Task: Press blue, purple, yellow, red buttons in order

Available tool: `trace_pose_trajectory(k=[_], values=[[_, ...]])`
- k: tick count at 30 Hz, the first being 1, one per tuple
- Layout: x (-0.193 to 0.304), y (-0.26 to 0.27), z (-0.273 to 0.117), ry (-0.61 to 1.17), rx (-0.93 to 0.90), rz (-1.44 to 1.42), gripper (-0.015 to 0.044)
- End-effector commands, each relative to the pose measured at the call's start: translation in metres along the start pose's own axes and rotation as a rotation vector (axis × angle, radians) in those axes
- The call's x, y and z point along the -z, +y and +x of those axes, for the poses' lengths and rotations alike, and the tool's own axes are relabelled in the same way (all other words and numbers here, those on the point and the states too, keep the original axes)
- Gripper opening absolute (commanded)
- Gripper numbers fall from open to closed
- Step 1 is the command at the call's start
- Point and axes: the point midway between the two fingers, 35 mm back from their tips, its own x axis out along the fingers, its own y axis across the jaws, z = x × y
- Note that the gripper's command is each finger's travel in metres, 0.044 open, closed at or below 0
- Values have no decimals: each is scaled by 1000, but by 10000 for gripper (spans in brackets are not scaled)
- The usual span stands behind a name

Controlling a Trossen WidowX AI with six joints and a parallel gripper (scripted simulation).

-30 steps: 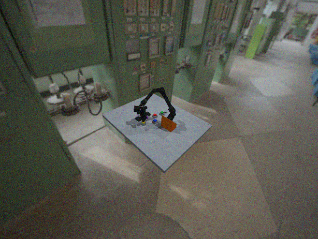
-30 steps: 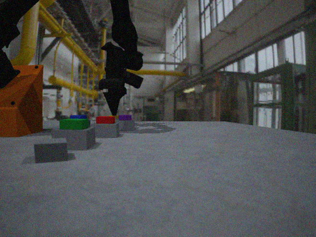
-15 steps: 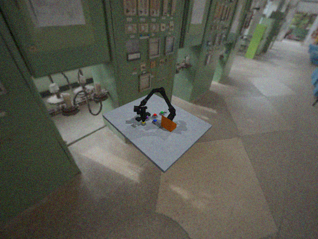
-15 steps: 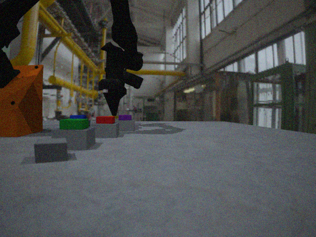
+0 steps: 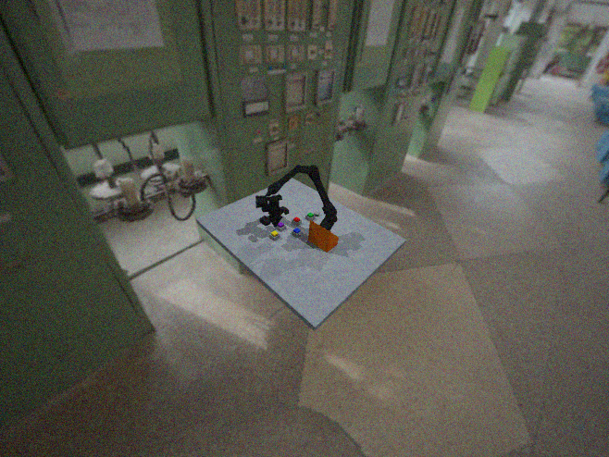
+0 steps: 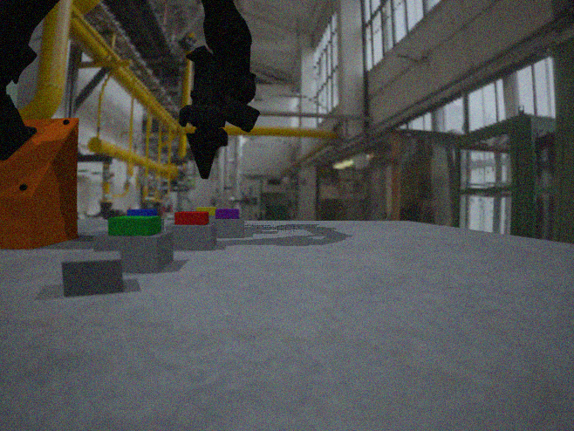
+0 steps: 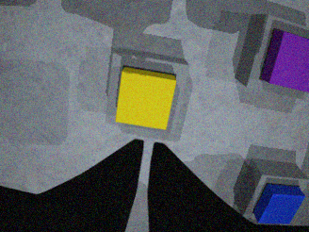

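Observation:
The yellow button (image 5: 274, 234) (image 6: 205, 210) (image 7: 146, 98) stands raised in its grey housing. My gripper (image 6: 204, 177) (image 7: 147, 151) is shut and empty, its tips above the button level and touching nothing. In the wrist view the tips appear just below the yellow button. The purple button (image 5: 280, 225) (image 6: 227, 214) (image 7: 292, 61) is at the upper right in the wrist view. The blue button (image 5: 296, 230) (image 6: 141, 212) (image 7: 279, 207) is at the lower right there, raised. The red button (image 5: 296, 219) (image 6: 191, 217) is raised in the top and exterior views and outside the wrist view.
The green button (image 5: 310, 215) (image 6: 134, 225) stands beyond the red one, near the arm's base. A small grey block (image 6: 92, 277) lies near it. A large orange wedge-shaped block (image 5: 322, 237) (image 6: 41, 194) stands beside the arm's base, near the blue button.

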Motion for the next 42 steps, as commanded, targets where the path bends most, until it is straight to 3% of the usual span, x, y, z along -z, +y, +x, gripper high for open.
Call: trace_pose_trajectory(k=[1,6,13,20,27,32,42], values=[[-1,2,-37,-18,-20,11,20],[-5,-6,-38,-21,-22,5,20],[-26,-106,-42,-34,-24,-15,20],[-12,-202,-33,-16,-7,8,20],[-12,-204,-30,-16,-6,8,20],[-12,-204,26,-17,-3,9,20],[-13,-204,36,-17,-3,9,20]])
